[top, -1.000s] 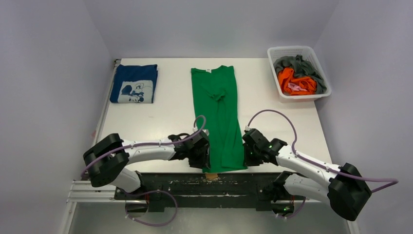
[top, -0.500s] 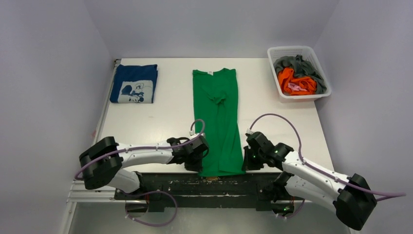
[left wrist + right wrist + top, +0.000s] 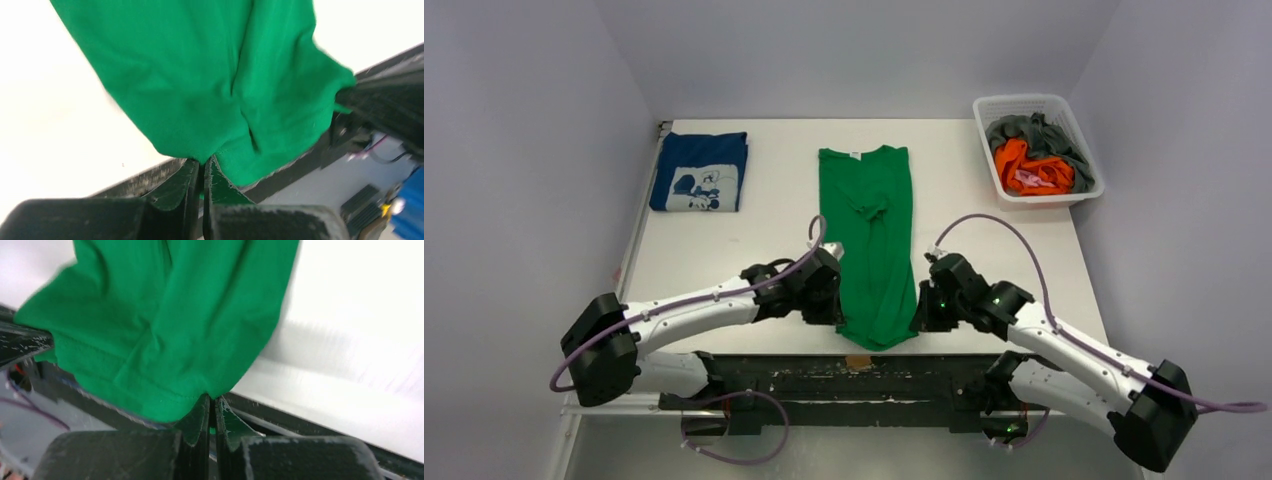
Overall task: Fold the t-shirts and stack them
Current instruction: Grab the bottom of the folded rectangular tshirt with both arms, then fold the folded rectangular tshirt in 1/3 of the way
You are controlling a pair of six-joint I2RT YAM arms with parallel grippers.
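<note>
Green t-shirt (image 3: 869, 230) hem clamped in left gripper (image 3: 202, 167) and right gripper (image 3: 212, 405); navy t-shirt (image 3: 701, 172), basket (image 3: 1024, 98) well apart.

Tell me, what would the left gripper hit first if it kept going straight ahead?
The green t-shirt: the left gripper is shut on its hem, and cloth fills the view ahead. The right gripper sits off to the side, probably out of line; depth is unclear.

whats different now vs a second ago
The left end effector and right end effector, shut on the green t-shirt at its near hem corners, lifted them, so the flat hem now sags in the middle. The folded navy t-shirt and the basket stayed put.
</note>
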